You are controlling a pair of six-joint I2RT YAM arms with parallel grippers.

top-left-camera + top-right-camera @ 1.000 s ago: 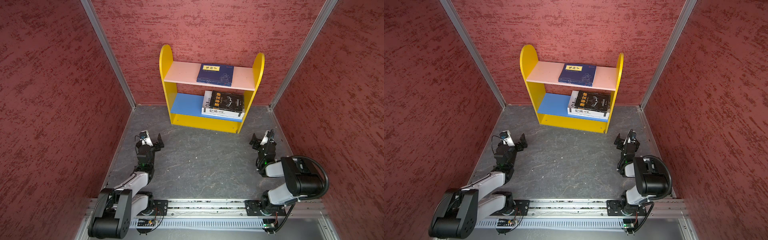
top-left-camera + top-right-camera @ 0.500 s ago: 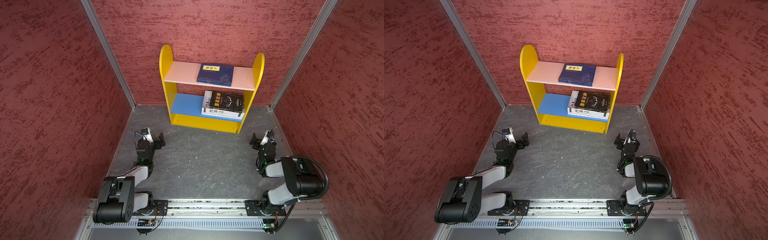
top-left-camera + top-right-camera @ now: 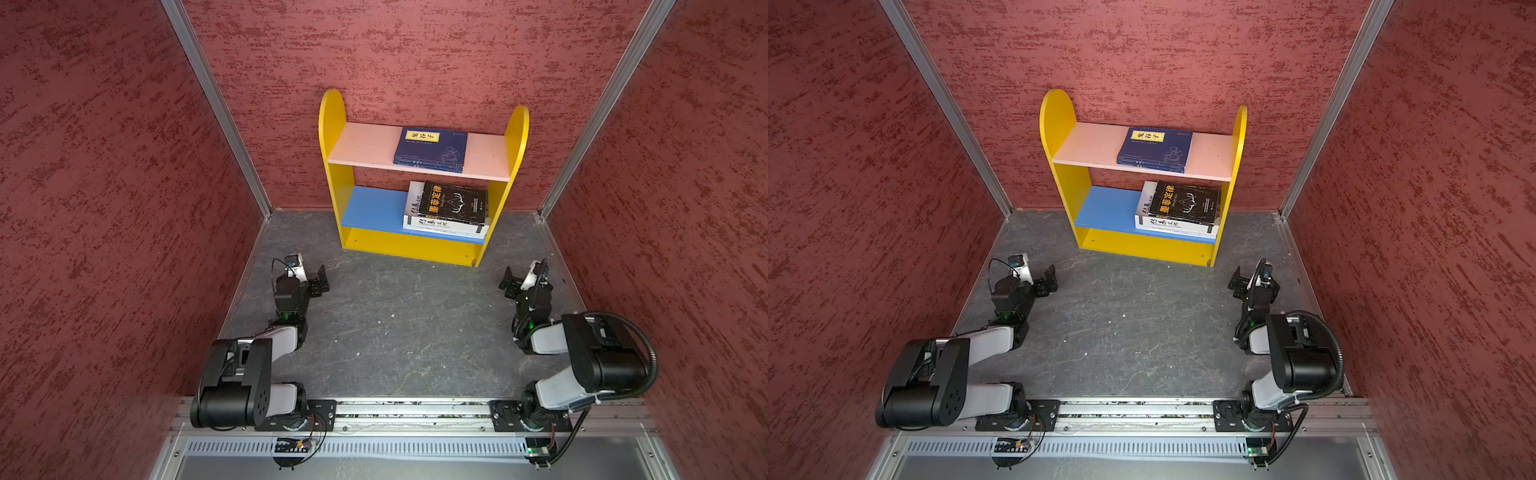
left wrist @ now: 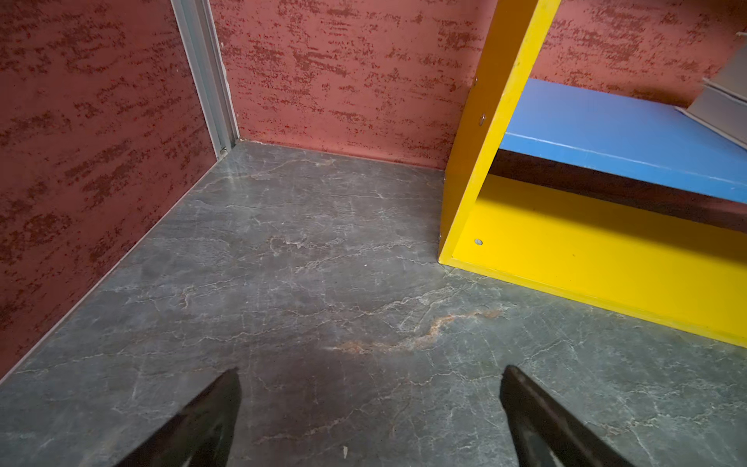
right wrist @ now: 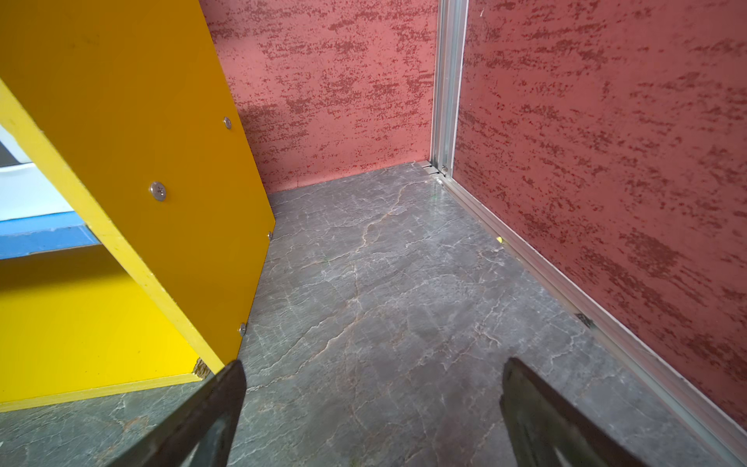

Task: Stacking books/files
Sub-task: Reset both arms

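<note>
Navy books (image 3: 430,149) and black book (image 3: 453,203) lie flat upper centre of a top view, nearer our right gripper (image 5: 374,364); it and left gripper (image 4: 370,372) gape empty.

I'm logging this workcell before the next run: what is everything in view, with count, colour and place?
bookshelf: one, yellow frame with a pink top board and a blue lower board, against the back wall
navy books: apparently two, stacked, yellow title label, on the pink top board
white books: two, white/grey, stacked on the blue lower board
black book: one, gold characters, on top of the white books
floor: one, dark grey, marbled
walls: three, red, textured, around the floor
left claw: one, black, open, empty, low over the floor
right claw: one, black, open, empty, low over the floor
</note>
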